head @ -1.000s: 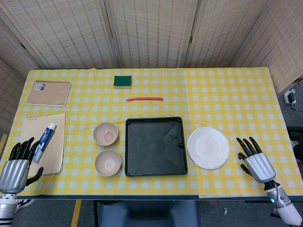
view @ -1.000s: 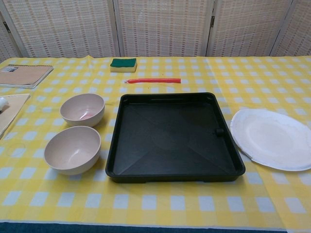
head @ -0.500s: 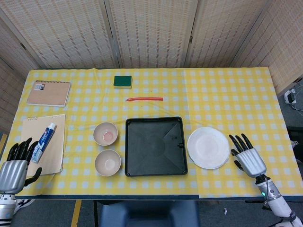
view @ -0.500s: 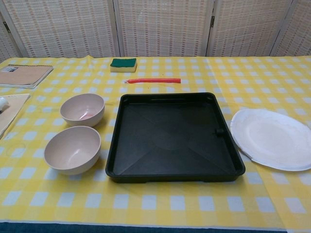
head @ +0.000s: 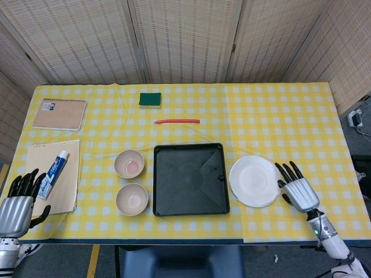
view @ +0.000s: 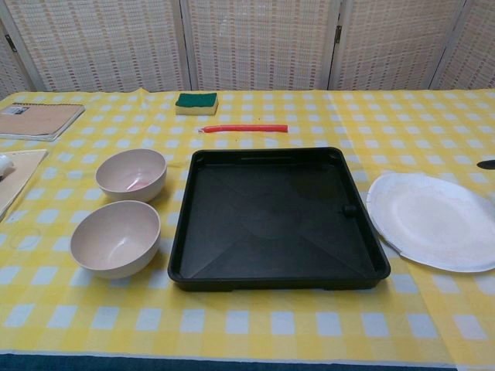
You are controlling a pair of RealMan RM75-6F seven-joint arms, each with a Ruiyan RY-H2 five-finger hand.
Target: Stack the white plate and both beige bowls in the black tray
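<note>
Since the earlier frames the right hand [head: 298, 189] has slid in toward the white plate [head: 254, 180], and its spread fingers [head: 285, 171] now sit just beside the plate's right rim, holding nothing. The left hand [head: 17, 202] waits at the near left corner of the bench [head: 278, 116], fingers apart and empty, next to the toothpaste tube [head: 54, 166]. The plate lies flat just right of the black tray [head: 189, 179], which is empty; both beige bowls, far [head: 129, 164] and near [head: 132, 199], stand left of it. This looks like the reach for the plate, the first piece to go in.
</note>
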